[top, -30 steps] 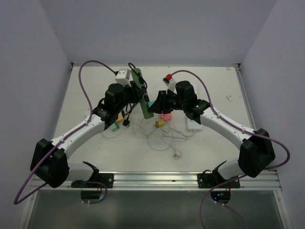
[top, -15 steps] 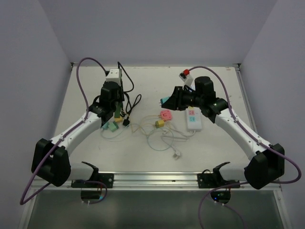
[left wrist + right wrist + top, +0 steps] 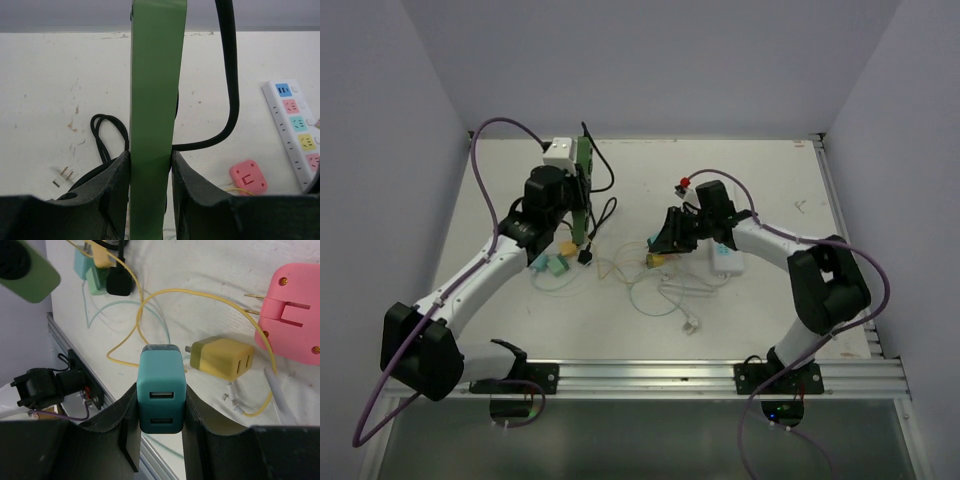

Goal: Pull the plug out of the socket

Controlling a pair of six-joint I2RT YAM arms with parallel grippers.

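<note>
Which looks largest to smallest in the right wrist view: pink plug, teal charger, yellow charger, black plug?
Tied first: pink plug and teal charger; teal is nearer the camera, pink is cropped.
Then yellow charger.
Last black plug.

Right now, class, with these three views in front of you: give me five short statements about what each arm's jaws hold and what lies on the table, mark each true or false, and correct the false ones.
1. The left jaws clamp a green power strip standing upright. True.
2. The right jaws hold the yellow charger. False: they hold a teal charger; the yellow one lies on the table.
3. The teal charger is plugged into the green power strip. False: the two are apart, one in each arm's jaws.
4. The pink adapter lies on the table, held by neither arm. True.
5. The white power strip is lifted in the air. False: it lies flat on the table.
</note>
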